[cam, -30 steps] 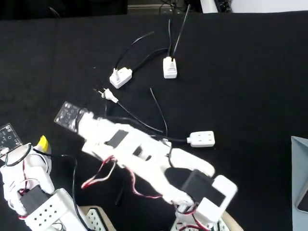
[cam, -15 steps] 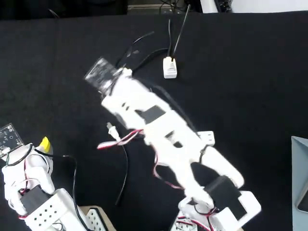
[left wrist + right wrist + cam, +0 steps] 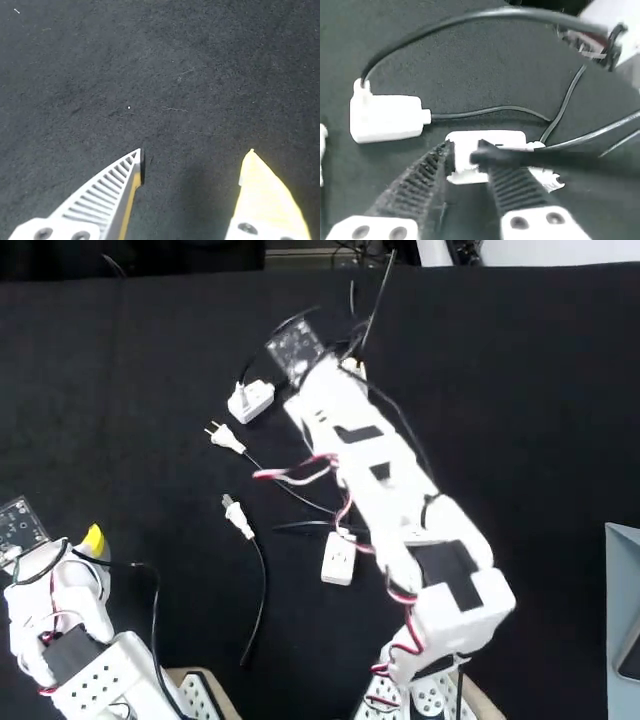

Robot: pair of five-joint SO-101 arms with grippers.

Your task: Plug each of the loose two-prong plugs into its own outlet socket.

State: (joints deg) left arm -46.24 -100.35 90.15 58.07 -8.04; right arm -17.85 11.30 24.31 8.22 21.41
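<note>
Covering the table, a matte black cloth lies under the left gripper, jaws parted; the right gripper pinches a thin black cable.

Right gripper seemingly pinches black cable over white socket.

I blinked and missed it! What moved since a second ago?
The right arm swung from the left over to the far socket; its end effector is now above it. The near socket didn't move. The left arm, left socket and upper plug stayed put.
</note>
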